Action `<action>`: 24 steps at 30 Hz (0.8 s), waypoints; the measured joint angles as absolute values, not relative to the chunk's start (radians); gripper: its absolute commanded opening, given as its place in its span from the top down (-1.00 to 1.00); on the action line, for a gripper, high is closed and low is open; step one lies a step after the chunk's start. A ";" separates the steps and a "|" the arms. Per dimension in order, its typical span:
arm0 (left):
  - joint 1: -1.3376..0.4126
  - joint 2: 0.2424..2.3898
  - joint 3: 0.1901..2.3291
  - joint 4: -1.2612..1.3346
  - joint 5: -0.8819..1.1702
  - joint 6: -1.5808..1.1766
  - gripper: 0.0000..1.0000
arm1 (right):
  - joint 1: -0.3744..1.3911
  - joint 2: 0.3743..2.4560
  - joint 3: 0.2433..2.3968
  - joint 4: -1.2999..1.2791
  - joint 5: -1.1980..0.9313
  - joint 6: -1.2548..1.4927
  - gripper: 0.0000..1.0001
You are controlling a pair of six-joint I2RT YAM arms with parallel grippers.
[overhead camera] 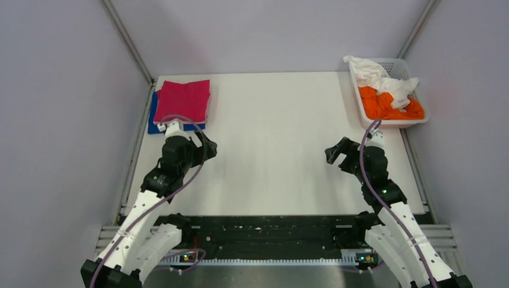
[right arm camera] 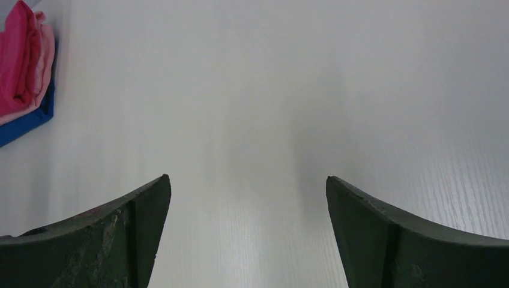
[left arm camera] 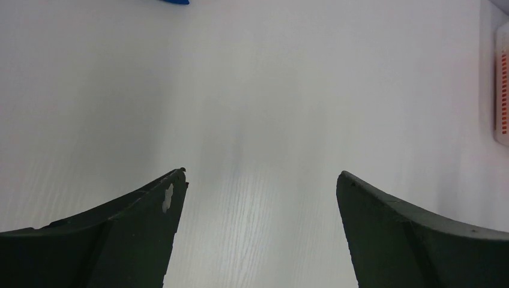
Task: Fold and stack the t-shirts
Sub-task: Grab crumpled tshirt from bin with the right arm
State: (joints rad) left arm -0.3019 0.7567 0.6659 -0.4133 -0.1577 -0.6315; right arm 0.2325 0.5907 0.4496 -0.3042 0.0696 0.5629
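Observation:
A folded magenta t-shirt (overhead camera: 183, 99) lies on a folded blue t-shirt (overhead camera: 153, 117) at the table's far left; both show in the right wrist view, magenta (right arm camera: 19, 60) above blue (right arm camera: 30, 123). A crumpled white t-shirt (overhead camera: 384, 78) and an orange t-shirt (overhead camera: 390, 107) lie in the white lattice basket (overhead camera: 359, 101) at the far right. My left gripper (overhead camera: 209, 146) is open and empty just in front of the stack, over bare table (left arm camera: 262, 174). My right gripper (overhead camera: 333, 151) is open and empty in front of the basket, over bare table (right arm camera: 247, 179).
The white table (overhead camera: 276, 132) has metal rails along its left and right edges. The basket's side (left arm camera: 502, 90) shows at the right edge of the left wrist view. A black bar with the arm bases (overhead camera: 270, 234) runs along the near edge.

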 measured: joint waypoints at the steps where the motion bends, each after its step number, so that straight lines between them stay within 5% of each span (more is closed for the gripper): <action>1: -0.302 0.757 0.666 -0.413 -0.159 -0.634 -0.98 | 0.233 0.593 0.450 -0.293 0.070 0.566 -0.97; 8: -0.302 0.764 0.666 -0.383 -0.174 -0.643 -0.98 | 0.233 0.737 0.561 -0.226 0.120 0.548 -0.97; 24: -0.302 0.951 0.672 -0.288 -0.245 -0.644 -0.98 | -0.202 1.728 1.523 -0.213 0.113 0.444 -0.96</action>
State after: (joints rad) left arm -0.3019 0.9512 0.6716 -0.2882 -0.2451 -0.6437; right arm -0.2016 1.7283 1.5234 -0.2131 0.1131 0.4442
